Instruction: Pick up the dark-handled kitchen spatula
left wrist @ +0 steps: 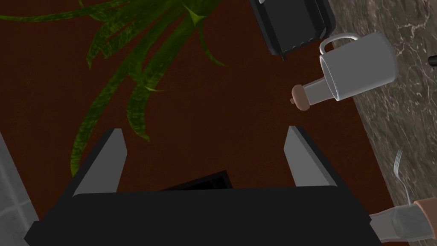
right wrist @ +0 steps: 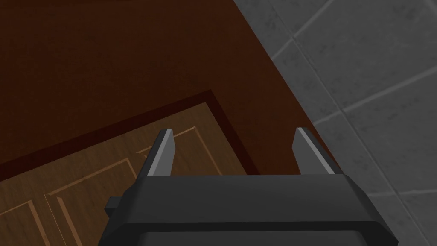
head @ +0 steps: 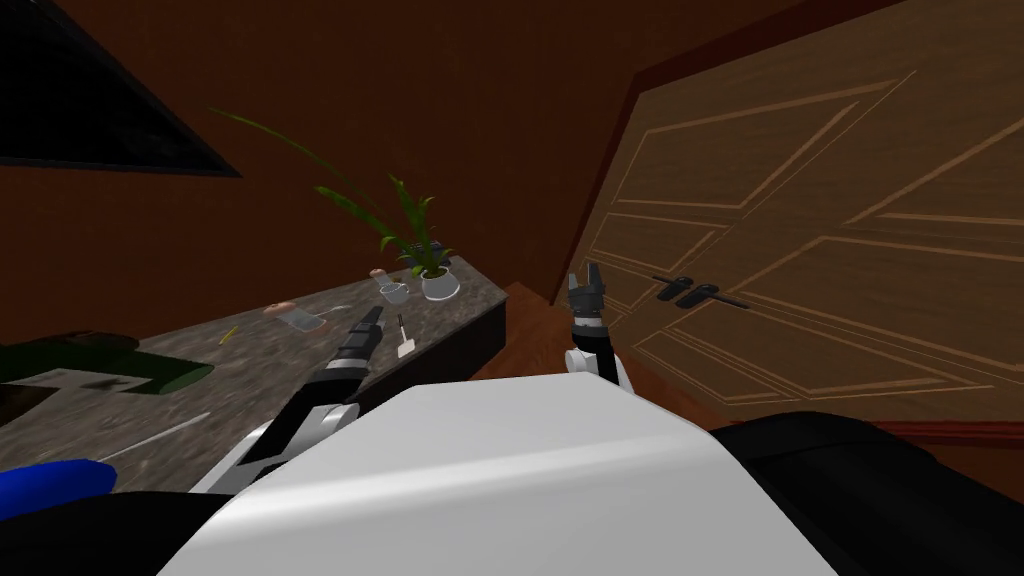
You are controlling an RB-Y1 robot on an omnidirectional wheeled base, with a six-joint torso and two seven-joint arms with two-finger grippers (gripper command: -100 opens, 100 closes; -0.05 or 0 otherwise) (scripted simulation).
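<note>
The dark-handled spatula (head: 404, 336) lies flat near the end of the surface (head: 180, 345) where the plant pot (head: 440, 284) stands, close to the front edge, with its pale blade toward me. The left claw (head: 374, 316) hovers just beside the handle, released, with nothing between its blades. In its wrist view the gap between them frames the brown wall and green leaves, so I judge it is not yet lined up on the tool.

The likely trouble is the handle's shape. It is a thin, dark, low rod, and blades coming down off-centre could skid it across the polished top or tip it over the front edge. A wide swing to correct the aim could knock the mug (head: 394, 293) or the corked bottle (left wrist: 308, 94), both near the claw. A fork (left wrist: 400, 164) also lies close and could be nudged.

The right claw (head: 588, 275) is raised in front of the panelled wooden door (head: 800, 250), well apart from the surface, and is released too.

The top looks like dark veined stone, smooth and hard. The mug is a plain light grey cylinder with a loop handle. The bottle is pale with a rounded tan stopper. The pot is a white rounded bowl under long, narrow leaves.
</note>
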